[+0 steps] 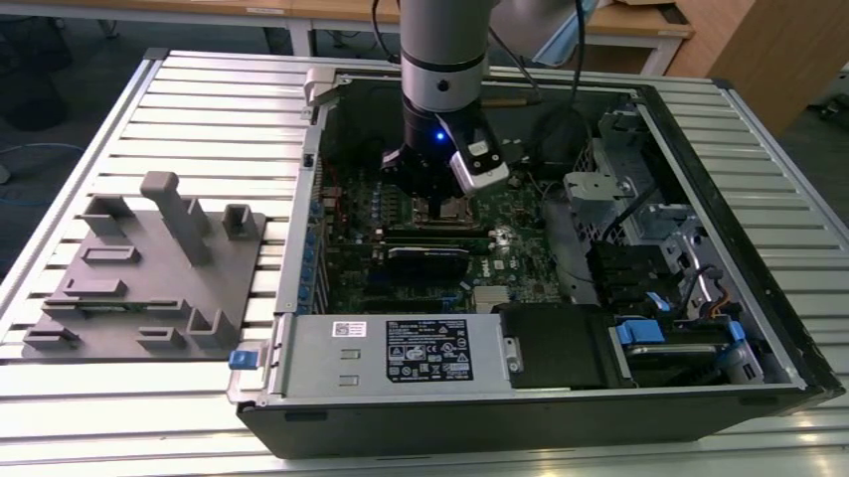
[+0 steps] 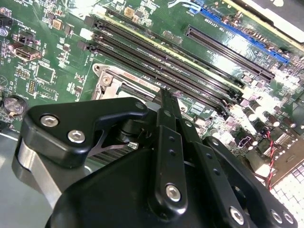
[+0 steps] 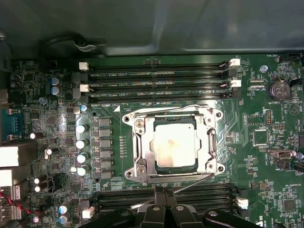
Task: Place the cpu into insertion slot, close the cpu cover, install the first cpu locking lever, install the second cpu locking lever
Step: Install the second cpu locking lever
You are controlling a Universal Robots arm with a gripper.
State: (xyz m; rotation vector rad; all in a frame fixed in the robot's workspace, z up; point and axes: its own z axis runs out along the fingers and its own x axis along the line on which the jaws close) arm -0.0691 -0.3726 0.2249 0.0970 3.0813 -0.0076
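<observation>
Now | cpu seated under shut cpu cover | jaws together just beside it

A silver-grey robot arm with black tooling.
Its cylindrical wrist carries a dark ring, a glowing blue light and a white camera block; the gripper has matte black linkage bars fastened by round silver screws.

Exterior view high, angled down on the open computer case, both wrist views close over its motherboard (shared)
</observation>
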